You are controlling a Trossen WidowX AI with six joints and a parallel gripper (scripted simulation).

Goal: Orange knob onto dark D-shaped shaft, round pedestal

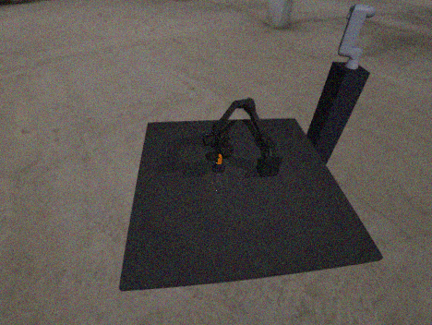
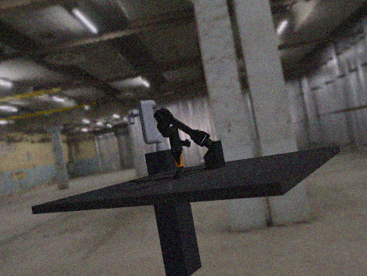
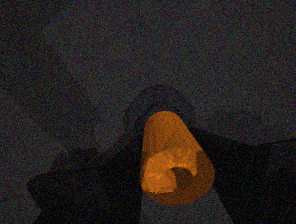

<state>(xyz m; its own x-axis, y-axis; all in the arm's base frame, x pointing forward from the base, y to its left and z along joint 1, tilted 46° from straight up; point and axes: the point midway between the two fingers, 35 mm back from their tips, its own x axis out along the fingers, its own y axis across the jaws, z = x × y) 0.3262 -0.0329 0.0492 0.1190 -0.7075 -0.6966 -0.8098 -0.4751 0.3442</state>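
The orange knob is upright between the fingers of my gripper, which is shut on it. In the wrist view its near end shows a dark hole with a shadow across it. The dark round pedestal is just below and beyond the knob's far end. The D-shaped shaft is not visible. The dim picture does not show whether the knob touches the shaft or how far down it sits.
The dark table top carries the arm's base, close beside the pedestal. A pale grey arm-like device stands on a tall dark block beyond the table's edge.
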